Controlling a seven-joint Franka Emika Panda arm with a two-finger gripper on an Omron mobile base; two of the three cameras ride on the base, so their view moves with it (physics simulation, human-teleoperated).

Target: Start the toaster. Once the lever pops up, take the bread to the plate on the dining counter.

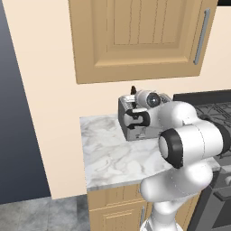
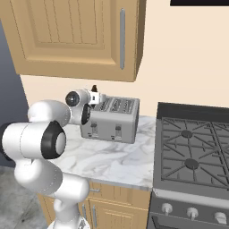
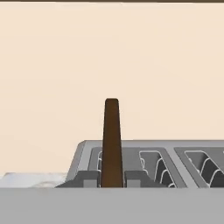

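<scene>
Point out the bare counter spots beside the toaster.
Bare marble worktop runs from the toaster to the front edge and the left wall end. A narrow strip lies between toaster and stove. Crowded: above the slots, where the gripper pinches the bread.

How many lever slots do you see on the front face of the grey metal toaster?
2, on the boxy grey brushed-metal toaster: one lever slot at front left, one at front right. The white arm may hide others.

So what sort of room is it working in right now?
A home kitchen, by the look of it: a toaster on a marble worktop, a gas stove beside it, and wood cabinets on the wall above.
</scene>
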